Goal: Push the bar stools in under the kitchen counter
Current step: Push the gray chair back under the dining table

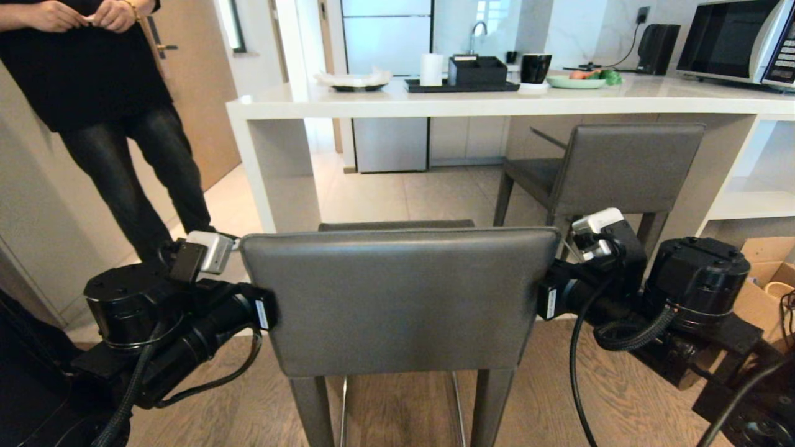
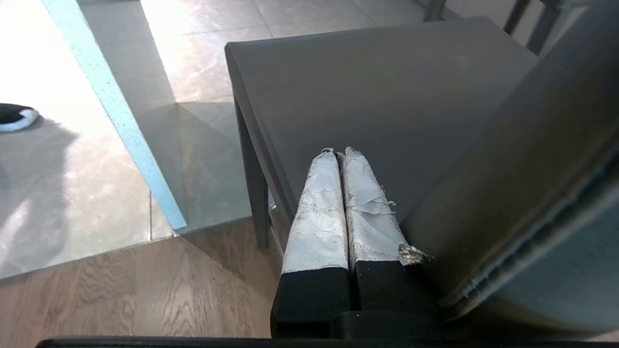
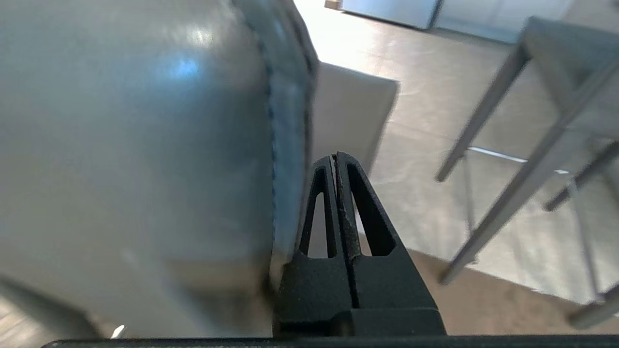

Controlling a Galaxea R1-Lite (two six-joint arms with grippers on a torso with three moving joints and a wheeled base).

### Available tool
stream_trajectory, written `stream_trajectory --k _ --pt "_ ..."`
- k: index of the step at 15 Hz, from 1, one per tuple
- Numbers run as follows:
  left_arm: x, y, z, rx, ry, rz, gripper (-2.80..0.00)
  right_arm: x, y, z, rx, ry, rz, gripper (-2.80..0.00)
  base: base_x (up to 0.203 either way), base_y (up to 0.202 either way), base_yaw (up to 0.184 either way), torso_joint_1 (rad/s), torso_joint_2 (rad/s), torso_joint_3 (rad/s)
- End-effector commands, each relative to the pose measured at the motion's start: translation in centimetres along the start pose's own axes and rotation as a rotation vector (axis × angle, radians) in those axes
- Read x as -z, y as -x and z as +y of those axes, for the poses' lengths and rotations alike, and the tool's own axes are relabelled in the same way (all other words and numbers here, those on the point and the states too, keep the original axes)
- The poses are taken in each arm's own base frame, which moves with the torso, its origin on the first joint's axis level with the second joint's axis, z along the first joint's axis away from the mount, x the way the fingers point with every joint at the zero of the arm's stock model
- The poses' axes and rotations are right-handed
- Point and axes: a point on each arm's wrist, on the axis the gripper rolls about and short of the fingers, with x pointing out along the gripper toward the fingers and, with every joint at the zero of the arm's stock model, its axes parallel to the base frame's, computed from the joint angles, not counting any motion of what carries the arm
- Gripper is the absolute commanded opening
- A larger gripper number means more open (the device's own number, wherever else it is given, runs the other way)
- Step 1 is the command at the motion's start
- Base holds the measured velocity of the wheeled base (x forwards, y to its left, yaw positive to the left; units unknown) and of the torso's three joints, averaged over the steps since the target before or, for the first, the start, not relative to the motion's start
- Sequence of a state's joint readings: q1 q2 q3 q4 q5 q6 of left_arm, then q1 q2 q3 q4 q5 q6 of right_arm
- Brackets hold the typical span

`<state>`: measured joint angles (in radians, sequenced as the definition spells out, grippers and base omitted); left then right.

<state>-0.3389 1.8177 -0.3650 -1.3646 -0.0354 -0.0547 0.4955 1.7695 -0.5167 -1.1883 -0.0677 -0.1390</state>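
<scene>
The near bar stool stands in front of me, its dark grey backrest [image 1: 397, 298] filling the middle of the head view. My two arms flank that backrest. My left gripper [image 2: 340, 152] is shut and empty, its taped fingers reaching past the backrest's left edge [image 2: 532, 169] over the seat [image 2: 387, 87]. My right gripper [image 3: 335, 157] is shut and empty, right beside the backrest's right edge [image 3: 135, 145]. The second bar stool [image 1: 621, 167] stands further back on the right, its seat under the white kitchen counter [image 1: 497, 102].
A person [image 1: 124, 124] stands at the left, near the counter's side panel [image 1: 273, 174]. White shelves [image 1: 751, 205] and a cardboard box [image 1: 764, 273] are on the right. A microwave [image 1: 739, 40], tray and cup sit on the counter.
</scene>
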Motion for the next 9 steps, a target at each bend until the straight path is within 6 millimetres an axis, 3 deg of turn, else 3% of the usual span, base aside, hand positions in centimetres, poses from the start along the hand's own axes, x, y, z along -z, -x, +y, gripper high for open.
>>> stream_trajectory --k 1,9 --pt "0.6 -0.8 -0.4 -0.002 -0.001 0.017 -2.80 0.1 -2.0 0.2 0.022 0.015 -0.012 -2.80 0.000 0.000 0.000 0.000 0.00 0.000" --pt "1.8 -3.6 -1.4 -0.062 -0.007 0.032 -2.80 0.0 -5.7 0.2 0.059 0.015 -0.045 -2.80 0.000 0.000 0.000 0.000 0.00 0.000"
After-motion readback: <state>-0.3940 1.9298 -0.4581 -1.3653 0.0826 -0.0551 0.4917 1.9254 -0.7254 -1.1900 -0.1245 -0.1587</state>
